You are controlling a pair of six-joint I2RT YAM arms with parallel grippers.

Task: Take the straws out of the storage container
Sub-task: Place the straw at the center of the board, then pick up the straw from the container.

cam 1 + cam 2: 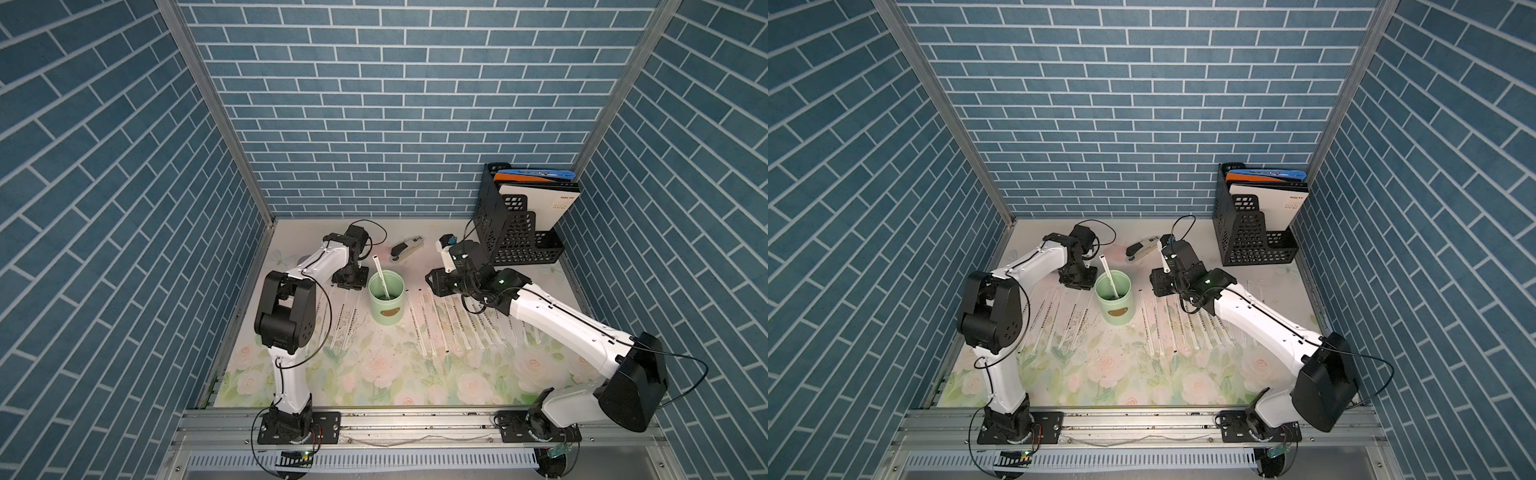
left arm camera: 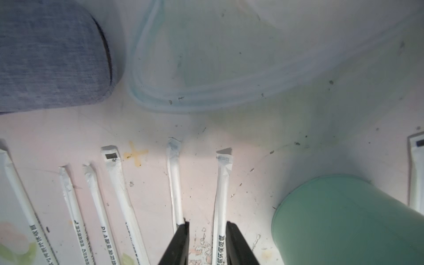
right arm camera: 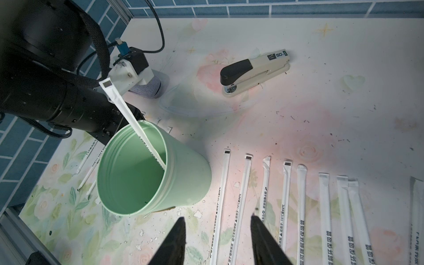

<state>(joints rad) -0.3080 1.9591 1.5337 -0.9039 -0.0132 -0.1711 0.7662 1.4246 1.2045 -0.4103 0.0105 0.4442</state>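
The left arm (image 1: 291, 374) and right arm (image 1: 555, 313) pair white shells with chunky black joint housings (image 1: 286, 318). Thin black cables (image 3: 161, 29) loop along them. Each has a black base plate (image 1: 328, 430) with screws, and the fingers (image 3: 174, 241) are black and tapered.

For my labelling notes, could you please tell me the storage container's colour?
The storage container is pale mint green; the right wrist view shows it best.
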